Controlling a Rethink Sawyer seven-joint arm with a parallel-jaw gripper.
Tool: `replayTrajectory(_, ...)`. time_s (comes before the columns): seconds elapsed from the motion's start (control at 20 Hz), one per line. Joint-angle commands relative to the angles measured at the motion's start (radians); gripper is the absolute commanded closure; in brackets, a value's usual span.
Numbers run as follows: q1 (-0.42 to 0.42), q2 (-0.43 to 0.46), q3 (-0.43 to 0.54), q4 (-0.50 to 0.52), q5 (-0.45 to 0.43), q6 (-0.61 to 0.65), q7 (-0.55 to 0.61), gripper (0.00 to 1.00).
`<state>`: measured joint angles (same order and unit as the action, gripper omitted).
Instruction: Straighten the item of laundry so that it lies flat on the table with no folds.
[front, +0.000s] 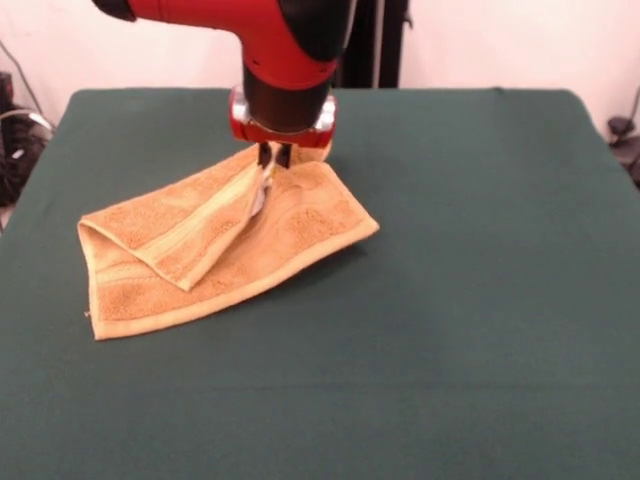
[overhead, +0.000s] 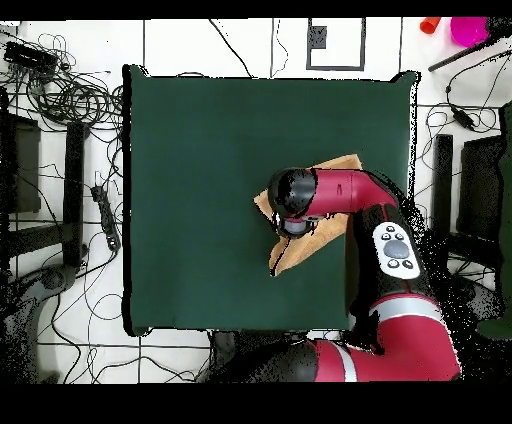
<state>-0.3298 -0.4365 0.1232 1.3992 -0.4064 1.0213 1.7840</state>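
One towel (front: 225, 245) on the table (front: 460, 300), still folded: a flap is turned over its middle. End effector (front: 274, 158) stands directly above the towel's far edge, fingers closed together, pinching a raised bit of fabric near the white tag. Towel lies toward the robot's side; wide bare table on all other sides.

Lots of open room on the table

The green table (front: 480, 300) is bare all around the folded towel (front: 290, 235). Only the red arm (front: 270, 40) hangs low over the towel's far edge, blocking the way there.
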Motion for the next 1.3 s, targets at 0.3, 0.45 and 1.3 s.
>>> replayTrajectory(0.3,0.098,0.145,0.046,-0.215,0.071,0.08,0.152,1.0)
replayTrajectory(0.45,0.105,0.17,0.042,-0.264,0.082,0.102,0.156,1.0)
replayTrajectory(1.3,0.125,0.225,0.03,-0.386,0.116,0.157,0.148,1.0)
